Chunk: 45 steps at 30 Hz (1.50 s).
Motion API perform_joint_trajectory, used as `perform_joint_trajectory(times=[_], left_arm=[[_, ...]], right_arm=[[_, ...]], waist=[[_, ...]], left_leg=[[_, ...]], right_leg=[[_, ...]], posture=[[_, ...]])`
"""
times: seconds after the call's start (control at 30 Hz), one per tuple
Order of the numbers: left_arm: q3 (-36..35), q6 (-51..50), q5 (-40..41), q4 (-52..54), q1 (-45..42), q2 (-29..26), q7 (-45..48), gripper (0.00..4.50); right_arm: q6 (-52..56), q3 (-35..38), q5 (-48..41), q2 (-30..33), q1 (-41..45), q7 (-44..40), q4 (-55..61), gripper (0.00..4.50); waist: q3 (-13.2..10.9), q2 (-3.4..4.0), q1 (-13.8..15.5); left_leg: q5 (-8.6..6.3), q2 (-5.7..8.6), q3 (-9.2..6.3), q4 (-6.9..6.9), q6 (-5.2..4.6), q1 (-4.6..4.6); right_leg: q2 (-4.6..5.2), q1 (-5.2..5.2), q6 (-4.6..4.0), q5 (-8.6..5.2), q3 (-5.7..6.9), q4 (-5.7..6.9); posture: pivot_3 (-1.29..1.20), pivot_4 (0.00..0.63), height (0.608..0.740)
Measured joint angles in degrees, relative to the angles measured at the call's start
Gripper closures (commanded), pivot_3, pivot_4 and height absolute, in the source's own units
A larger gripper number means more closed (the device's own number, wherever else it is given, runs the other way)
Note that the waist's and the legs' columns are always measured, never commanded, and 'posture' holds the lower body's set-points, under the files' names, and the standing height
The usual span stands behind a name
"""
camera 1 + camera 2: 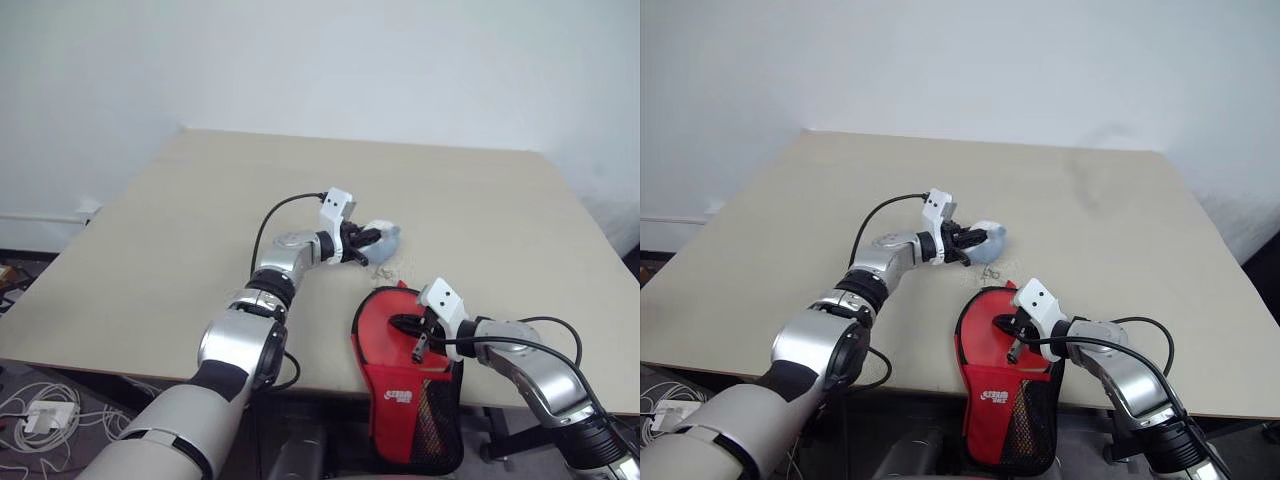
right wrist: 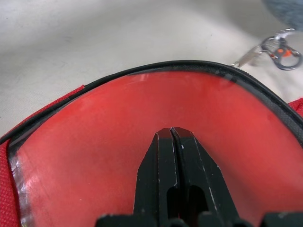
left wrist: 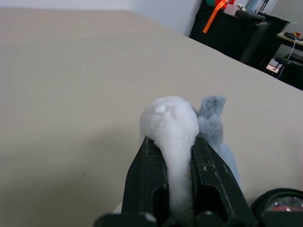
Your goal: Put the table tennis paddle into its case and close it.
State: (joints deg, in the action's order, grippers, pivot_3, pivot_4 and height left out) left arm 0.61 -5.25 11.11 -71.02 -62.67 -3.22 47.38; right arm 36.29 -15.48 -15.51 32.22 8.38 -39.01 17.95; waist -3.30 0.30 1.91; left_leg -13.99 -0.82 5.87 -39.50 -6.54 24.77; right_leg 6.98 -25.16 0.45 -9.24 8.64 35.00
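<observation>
Left arm reaches forward over the beige table (image 1: 150, 230), elbow bent, wrist near level — left gripper (image 3: 173, 156) is pinched on a fluffy plush wad (image 3: 173, 123), white fur between the black fingers (image 3: 149, 179), a pale blue-grey part beside it.

Right arm is bent in from the right, angled down at the near table edge. Right gripper (image 2: 173, 135) has its fingers pressed together, nothing between them, tips over the smooth glossy red rubber of the paddle (image 2: 118, 156). Paddle sits inside the open case (image 1: 425, 420) — red fabric, black edging, black mesh pocket, its lower part hanging off the near edge. A metal clip (image 2: 279, 49) lies on the table just beyond the case rim.
</observation>
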Motion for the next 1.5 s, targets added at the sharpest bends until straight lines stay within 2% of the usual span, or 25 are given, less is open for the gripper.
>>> perform_joint_trajectory(times=[0.13, 0.3, 0.53, 0.93, 0.97, 1.2, 1.23, 1.33, 1.5], left_arm=[[-0.1, 0.9, -1.1, -0.5, -0.8, 1.5, 0.6, 4.43], [1.5, 1.8, -2.9, 1.3, -0.4, 3.2, 7.1, 4.43], [8.2, 2.6, -6.2, 11.1, 8.3, 3.1, 19.1, 4.43], [11.7, -1.0, -7.9, 19.8, 11.9, 1.7, 22.6, 0.21], [11.7, -1.5, -7.9, 19.8, 11.9, 1.5, 22.5, 0.04], [9.7, -5.5, -6.5, 21.0, 11.8, 0.2, 22.2, 0.04], [9.7, -5.7, -6.1, 21.8, 11.8, 0.1, 22.2, 0.01], [9.7, -7.3, -5.4, 25.4, 11.9, -0.4, 22.8, 0.62], [9.8, -12.4, -3.0, 34.9, 14.9, -0.9, 24.3, 2.37]], right_arm=[[0.1, 0.0, 0.0, 0.0, -0.1, 0.1, 0.1, 4.5], [0.5, 0.0, 0.0, 0.0, -0.1, 0.1, 0.4, 4.5], [0.5, -0.2, 0.0, 0.1, -0.2, 0.0, 0.7, 4.5], [0.8, 0.1, 0.0, 0.9, -0.5, -0.6, 1.2, 4.5], [1.0, 0.2, -0.1, 1.5, -0.9, -0.9, 1.9, 4.5], [4.2, 2.5, -2.0, 8.2, -4.9, -4.8, 8.6, 4.5], [4.9, 3.0, -2.7, 9.7, -5.6, -5.6, 9.7, 4.32], [7.1, 5.8, -5.4, 14.6, -7.5, -9.0, 12.3, 3.61], [9.0, 12.6, -10.8, 20.8, -6.8, -14.6, 14.4, 1.86]], waist=[[0.0, 0.0, 0.0], [0.0, 0.0, 0.0], [0.0, 0.03, -0.5], [0.0, 0.03, -0.5], [0.0, 0.03, -0.5], [0.0, 0.03, -0.4], [0.0, 0.05, -0.3], [0.0, 0.05, -0.2], [0.0, 0.06, -0.3]], left_leg=[[-0.02, 0.0, 0.0, -0.05, -0.03, 0.0], [-0.06, 0.0, 0.0, -0.07, -0.09, 0.01], [-0.13, 0.0, 0.01, -0.07, -0.18, 0.01], [-0.17, 0.0, -0.05, -0.11, -0.24, 0.01], [-0.18, 0.0, -0.05, -0.11, -0.26, 0.01], [-0.24, 0.03, -0.05, -0.15, -0.35, 0.04], [-0.25, 0.04, -0.05, -0.16, -0.37, 0.06], [-0.29, 0.05, -0.04, -0.23, -0.43, 0.13], [-0.3, 0.05, -0.04, -0.28, -0.45, 0.18]], right_leg=[[0.01, 0.02, 0.04, 0.03, 0.0, 0.0], [0.01, 0.01, 0.04, 0.03, 0.01, -0.02], [0.02, 0.02, 0.04, 0.03, 0.0, -0.05], [0.03, 0.1, 0.0, 0.0, 0.01, -0.1], [0.03, 0.1, 0.0, 0.0, 0.01, -0.1], [0.07, 0.11, 0.0, 0.0, 0.01, -0.14], [0.09, 0.1, 0.02, 0.01, 0.01, -0.16], [0.1, 0.06, 0.06, 0.03, -0.01, -0.19], [0.09, 0.01, 0.09, 0.05, -0.01, -0.19]], posture=[[0.0, 0.0, 0.715], [0.0, 0.0, 0.715], [0.0, 0.0, 0.715], [0.0, 0.0, 0.715], [0.0, 0.0, 0.715], [0.0, 0.0, 0.715], [0.0, 0.0, 0.715], [0.0, 0.0, 0.715], [0.0, 0.0, 0.715]])
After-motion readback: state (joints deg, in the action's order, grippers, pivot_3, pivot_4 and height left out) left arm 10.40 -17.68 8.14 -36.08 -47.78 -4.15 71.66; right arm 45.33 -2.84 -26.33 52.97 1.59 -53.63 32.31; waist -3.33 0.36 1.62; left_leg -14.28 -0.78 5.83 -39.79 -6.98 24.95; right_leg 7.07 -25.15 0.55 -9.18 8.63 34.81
